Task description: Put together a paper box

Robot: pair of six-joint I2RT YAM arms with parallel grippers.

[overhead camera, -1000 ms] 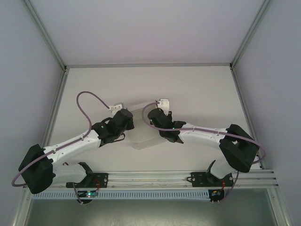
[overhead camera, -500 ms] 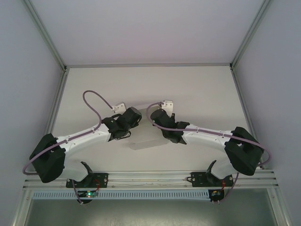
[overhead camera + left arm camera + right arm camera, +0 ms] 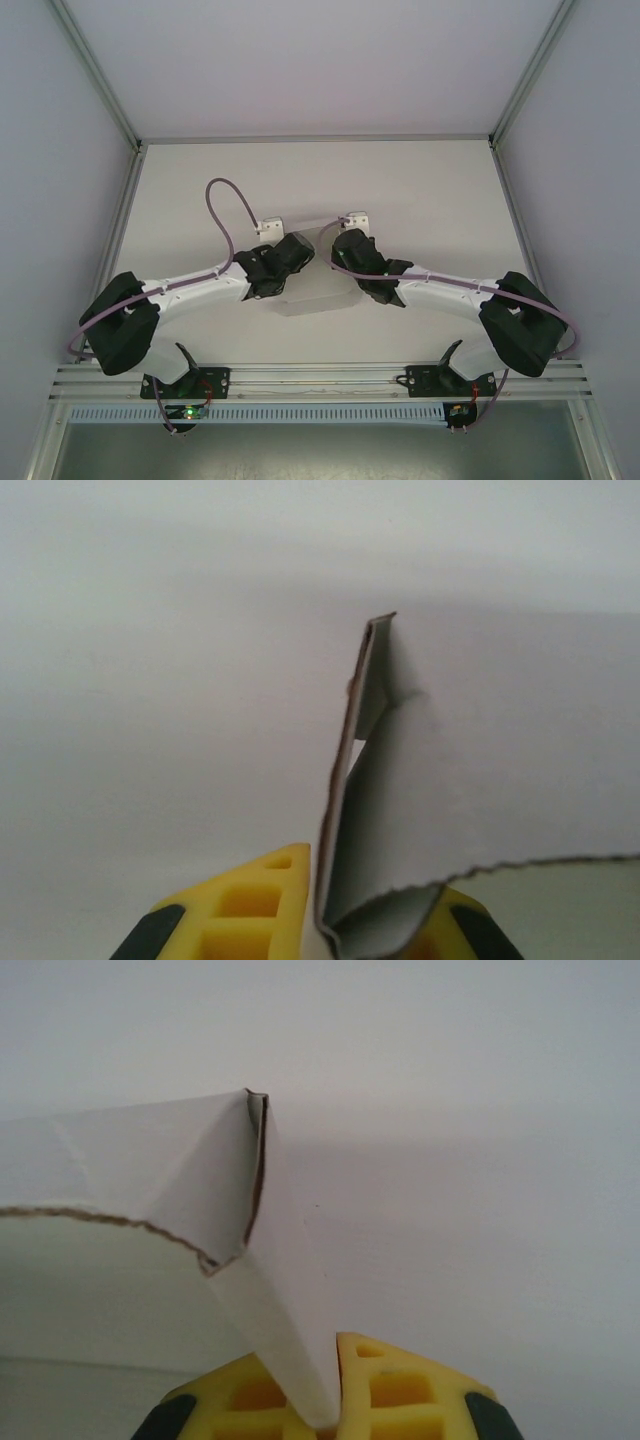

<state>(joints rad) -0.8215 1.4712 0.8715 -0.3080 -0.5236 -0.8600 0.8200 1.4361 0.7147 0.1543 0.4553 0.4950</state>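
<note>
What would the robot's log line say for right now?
task: assemble paper box | left gripper: shut on its left-side flap | right gripper: shut on its right-side flap | box: not yet closed

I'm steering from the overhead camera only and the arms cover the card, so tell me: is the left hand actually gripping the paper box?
Observer: Yes. In the left wrist view, the left hand has a folded part of the paper box pinched between its yellow fingers.
Operator: And the right one?
Observer: The right hand pinches a flap, which rises from between its fingers to a folded corner.
Operator: Is the card lying flat?
Observer: No. Both wrist views show a panel curving away, its brown cut edge visible.
</note>
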